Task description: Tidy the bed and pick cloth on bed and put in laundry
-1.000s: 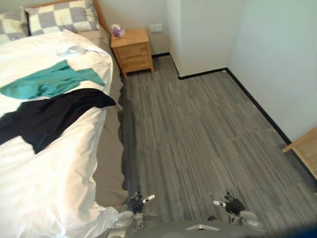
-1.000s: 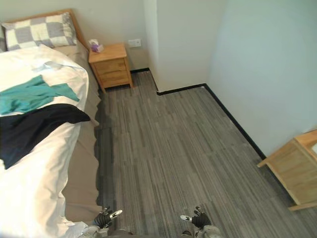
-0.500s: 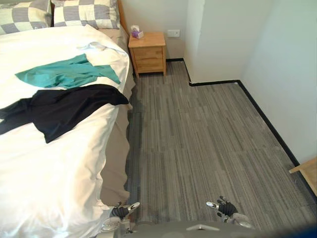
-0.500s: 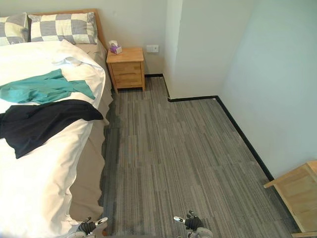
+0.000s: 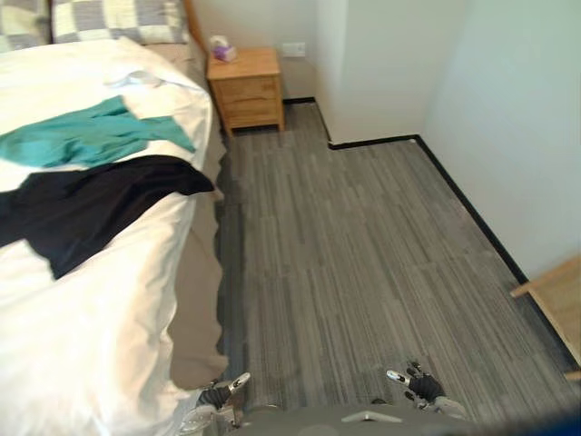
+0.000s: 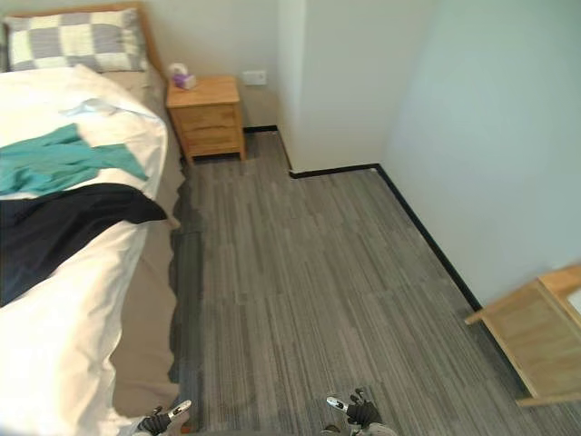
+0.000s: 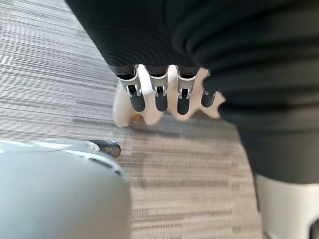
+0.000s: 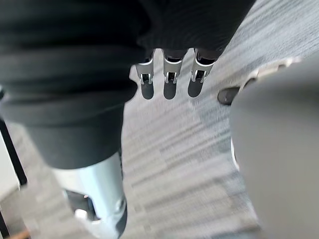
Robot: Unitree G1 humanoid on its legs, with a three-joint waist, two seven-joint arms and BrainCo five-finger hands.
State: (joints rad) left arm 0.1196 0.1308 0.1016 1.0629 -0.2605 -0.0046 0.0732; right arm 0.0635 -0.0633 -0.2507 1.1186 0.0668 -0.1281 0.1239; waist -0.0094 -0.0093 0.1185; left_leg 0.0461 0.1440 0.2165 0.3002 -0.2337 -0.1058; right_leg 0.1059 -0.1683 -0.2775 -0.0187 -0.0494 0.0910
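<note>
Clearly the step in hand is the approach: both garments lie on the wide bed with the white duvet (image 5: 91,336), and both hands are well apart from them. The crumpled black cloth (image 5: 91,204) is spread across the bed's middle, with one end reaching the bed's floor-side edge. The teal cloth (image 5: 86,141) lies just beyond it toward the bed's head, touching it or nearly so, short of the grey-and-white checked pillow (image 6: 77,41).

The left hand (image 5: 221,396) hangs low beside the bed's near corner, and its wrist view shows the fingers (image 7: 160,97) straight, side by side and holding nothing. The right hand (image 5: 419,386) hangs farther out from the bed over the grey striped carpet (image 5: 363,236), its fingers (image 8: 169,84) likewise loose and empty.

To do this well, I judge the robot should walk up alongside the bed until the black cloth is squarely in front, rather than lean in from the corner. The end at the bed's edge looks the easiest grab for the left hand. Limp cloth drags, so it should be gathered into a bunch and lifted clear, or it may pull the teal piece along and ruck the duvet. The small light-wood nightstand (image 5: 245,86) stands past the bed's head, out of the walking line.
</note>
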